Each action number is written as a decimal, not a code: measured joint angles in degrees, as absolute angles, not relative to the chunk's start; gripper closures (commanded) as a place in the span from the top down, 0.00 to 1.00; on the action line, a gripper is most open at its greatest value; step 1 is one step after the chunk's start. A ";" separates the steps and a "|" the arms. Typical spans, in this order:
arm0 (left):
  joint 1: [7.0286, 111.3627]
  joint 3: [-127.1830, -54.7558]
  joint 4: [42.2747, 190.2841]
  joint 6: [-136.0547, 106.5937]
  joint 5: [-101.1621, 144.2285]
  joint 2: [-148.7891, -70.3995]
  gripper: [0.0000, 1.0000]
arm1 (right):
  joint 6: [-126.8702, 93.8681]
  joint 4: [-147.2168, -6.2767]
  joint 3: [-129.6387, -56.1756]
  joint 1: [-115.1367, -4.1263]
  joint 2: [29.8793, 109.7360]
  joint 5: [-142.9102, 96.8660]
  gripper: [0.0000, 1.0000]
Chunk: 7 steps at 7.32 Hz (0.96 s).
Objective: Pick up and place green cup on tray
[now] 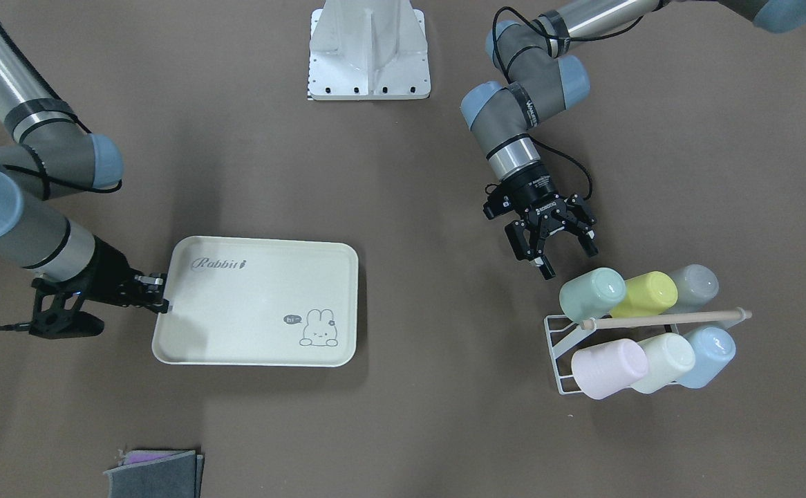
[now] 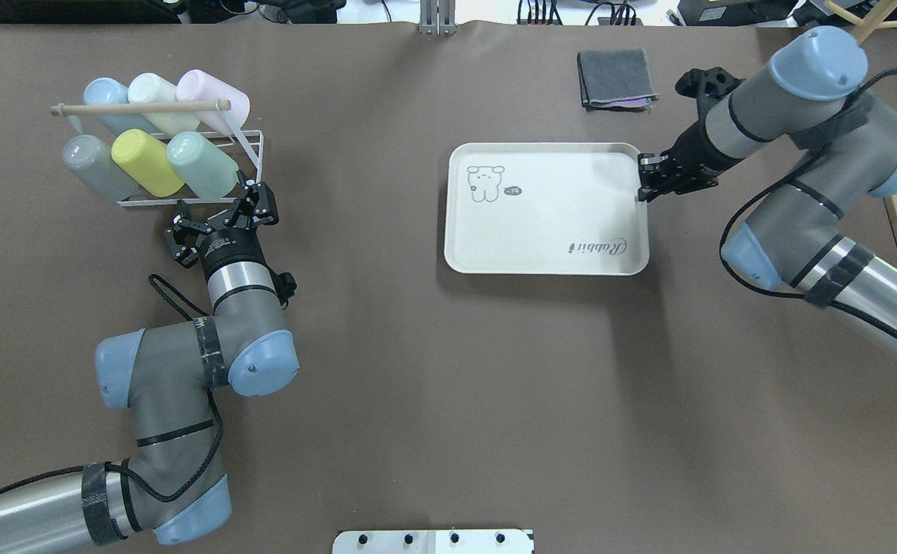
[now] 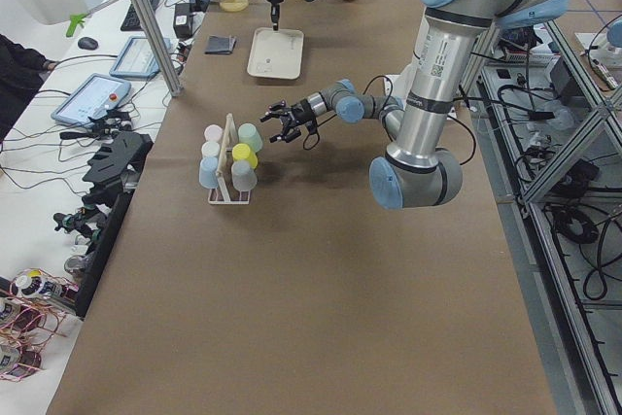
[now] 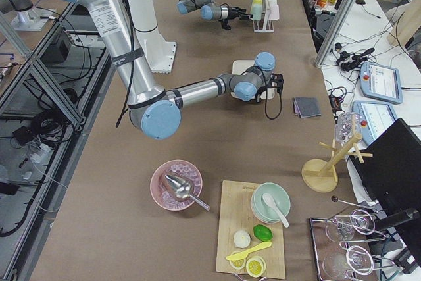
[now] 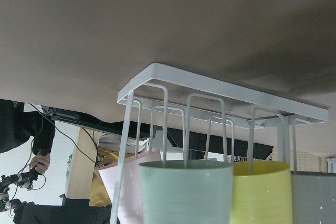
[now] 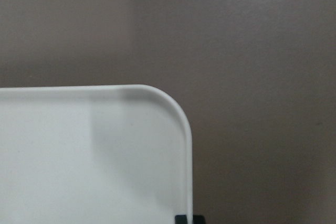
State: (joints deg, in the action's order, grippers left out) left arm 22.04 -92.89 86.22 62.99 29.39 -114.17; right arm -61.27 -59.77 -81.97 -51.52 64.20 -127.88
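Note:
The green cup [image 1: 591,294] hangs upside down on a white wire rack [image 1: 554,349], at the rack's end nearest the tray; it also shows from overhead [image 2: 202,175] and up close in the left wrist view [image 5: 186,192]. My left gripper [image 1: 569,257] is open and empty, just short of the cup's side and not touching it. The cream tray [image 1: 258,304] with the "Rabbit" script is held level above the table and has nothing on it. My right gripper [image 1: 161,294] is shut on the rim of the tray's short edge [image 2: 639,181].
The rack also holds yellow [image 1: 645,294], grey, pink [image 1: 607,366], cream and blue cups under a wooden handle bar [image 1: 666,319]. A folded grey cloth [image 1: 154,474] lies near the table edge beyond the tray. The robot's base plate [image 1: 370,55] stands at the opposite edge.

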 measured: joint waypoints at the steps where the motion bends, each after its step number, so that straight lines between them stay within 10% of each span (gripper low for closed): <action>1: 22.43 -92.19 86.53 63.01 29.28 -114.25 0.98 | -64.56 -62.41 -83.70 -48.45 61.95 -125.36 0.00; 7: 24.34 -88.13 89.04 63.11 28.04 -114.37 0.98 | -68.50 -71.09 -85.30 -38.65 53.41 -116.68 0.00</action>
State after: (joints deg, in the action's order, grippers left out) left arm 24.34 -88.13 89.04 63.11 28.04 -114.37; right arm -68.50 -71.09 -85.30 -38.65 53.41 -116.68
